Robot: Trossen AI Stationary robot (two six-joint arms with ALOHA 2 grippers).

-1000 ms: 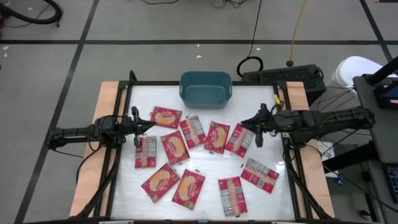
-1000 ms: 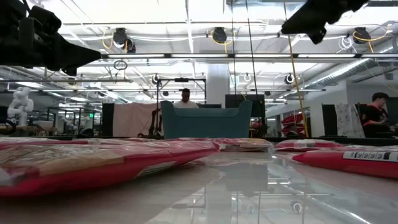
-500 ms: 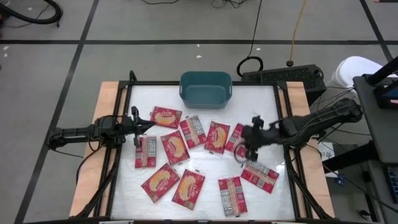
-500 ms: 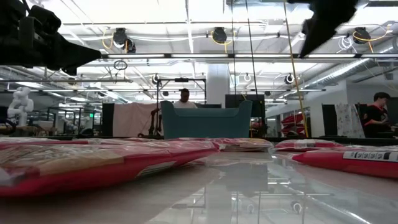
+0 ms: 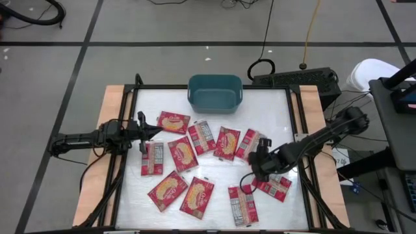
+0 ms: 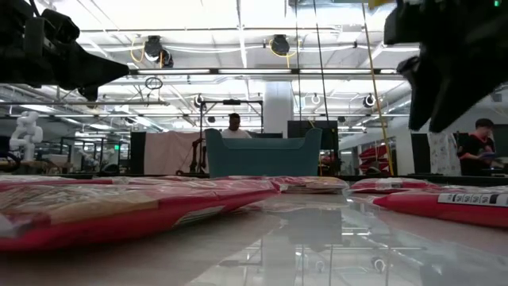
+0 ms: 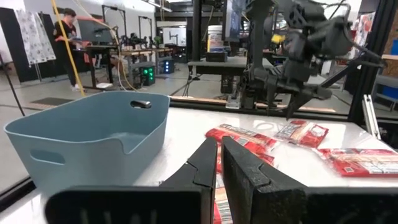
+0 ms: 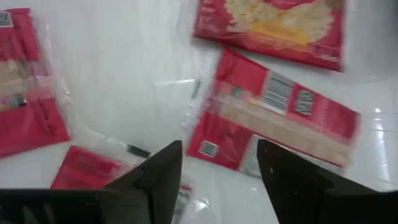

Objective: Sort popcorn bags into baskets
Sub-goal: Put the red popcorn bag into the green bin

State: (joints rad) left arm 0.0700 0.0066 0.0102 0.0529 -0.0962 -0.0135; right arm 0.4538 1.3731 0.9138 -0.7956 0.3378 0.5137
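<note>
Red popcorn bags (image 5: 195, 159) litter your table (image 5: 273, 107) from above; the teal basket (image 5: 215, 91) sits mid back edge. Your right gripper (image 5: 250, 177) hangs over the bags on the right half. Left wrist view: left gripper (image 7: 219, 162) pressed together. Right wrist view: fingers (image 8: 158, 171) spread (nothing between).

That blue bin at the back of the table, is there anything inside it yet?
Nothing shows inside the teal bin: the overhead view shows a bare floor. All the popcorn bags lie on the table.
</note>
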